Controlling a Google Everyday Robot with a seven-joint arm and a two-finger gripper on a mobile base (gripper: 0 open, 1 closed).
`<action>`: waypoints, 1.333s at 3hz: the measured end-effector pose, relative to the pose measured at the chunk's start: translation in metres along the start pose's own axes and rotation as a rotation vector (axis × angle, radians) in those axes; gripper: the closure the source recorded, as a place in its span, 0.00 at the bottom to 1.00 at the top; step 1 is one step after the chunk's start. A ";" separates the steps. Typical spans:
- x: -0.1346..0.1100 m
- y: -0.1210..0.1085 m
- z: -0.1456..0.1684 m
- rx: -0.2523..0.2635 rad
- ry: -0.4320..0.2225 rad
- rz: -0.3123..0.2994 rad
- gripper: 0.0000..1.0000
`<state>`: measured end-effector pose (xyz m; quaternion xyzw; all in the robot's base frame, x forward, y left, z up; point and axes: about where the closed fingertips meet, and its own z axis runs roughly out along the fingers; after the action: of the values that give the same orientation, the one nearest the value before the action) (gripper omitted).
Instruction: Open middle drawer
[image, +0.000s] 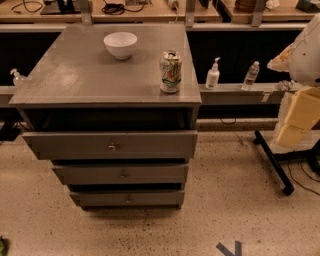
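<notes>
Grey three-drawer cabinet (107, 150), seen from the front and above. On its grey worktop (75, 75) stand a white round bowl (120, 44), rear centre, and a dented green-and-white drink can (170, 71), upright near the front right. The wide grey middle drawer (150, 174) lies beneath the top drawer (65, 145). The open gripper, yellow-fingered on a white arm (302, 85), is at the right edge.

A: Any words to read?
B: None. The can (170, 71) on the table (75, 75) bears green print, but I can't make it out.
A: Signs?
B: Only a blue-grey mark (230, 248) on the floor (240, 190), cut by the edge.
</notes>
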<state>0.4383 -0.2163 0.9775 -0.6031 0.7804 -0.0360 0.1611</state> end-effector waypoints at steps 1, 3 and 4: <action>0.000 0.000 0.000 0.000 0.000 0.000 0.00; -0.084 -0.027 0.065 0.024 -0.059 -0.126 0.00; -0.078 -0.025 0.060 0.019 -0.050 -0.119 0.00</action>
<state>0.4965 -0.1406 0.9435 -0.6477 0.7384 -0.0379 0.1841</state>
